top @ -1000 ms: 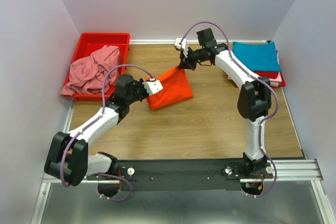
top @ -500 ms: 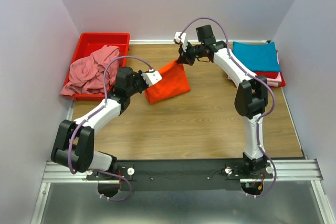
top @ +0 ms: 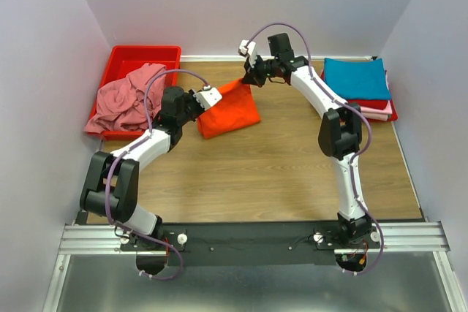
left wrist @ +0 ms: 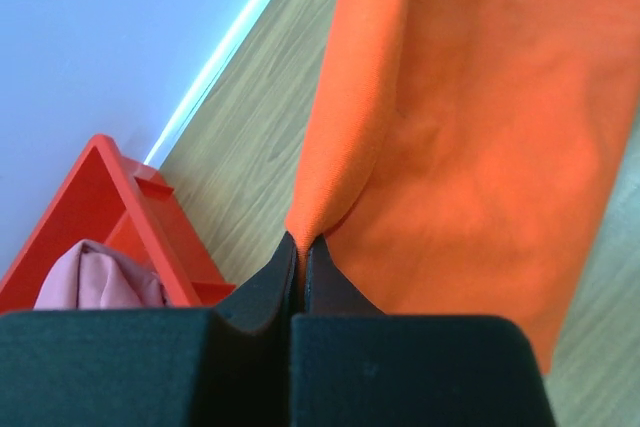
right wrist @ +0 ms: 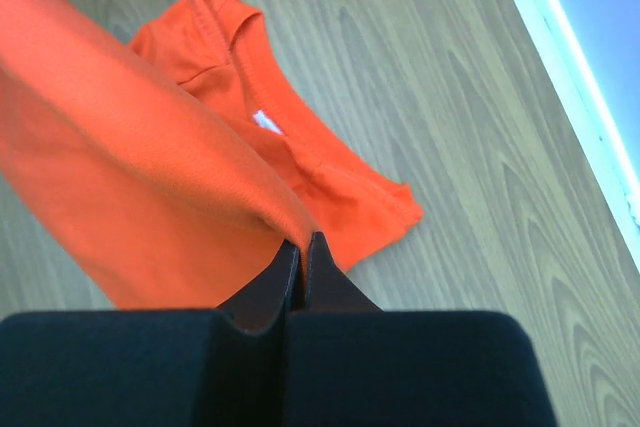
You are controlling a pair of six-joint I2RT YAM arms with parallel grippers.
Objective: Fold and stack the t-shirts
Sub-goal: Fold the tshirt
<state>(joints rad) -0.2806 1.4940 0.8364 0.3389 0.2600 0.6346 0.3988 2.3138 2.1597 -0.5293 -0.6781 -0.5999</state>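
Mid-fold on the wooden table (top: 292,173): orange shirt (top: 230,111) just above the centre of the overhead view.

Elsewhere, waiting: red bin (top: 146,50) at upper left with a crumpled pink shirt (top: 128,96) spilling over its rim, and at upper right a folded pile topped by a teal shirt (top: 355,78). On the orange one, partly lifted and partly flat on the wood (collar end down, top left of the right wrist view). Pinched at two points: left gripper (left wrist: 301,247) pressed tight on a raised ridge of cloth at the shirt's left, right gripper (right wrist: 302,242) likewise clamped on a fold at its upper right. For a clean fold, carry both pinches across level and at one pace, hold the edge taut between them, lay it flush on the far edge, and release only once down.
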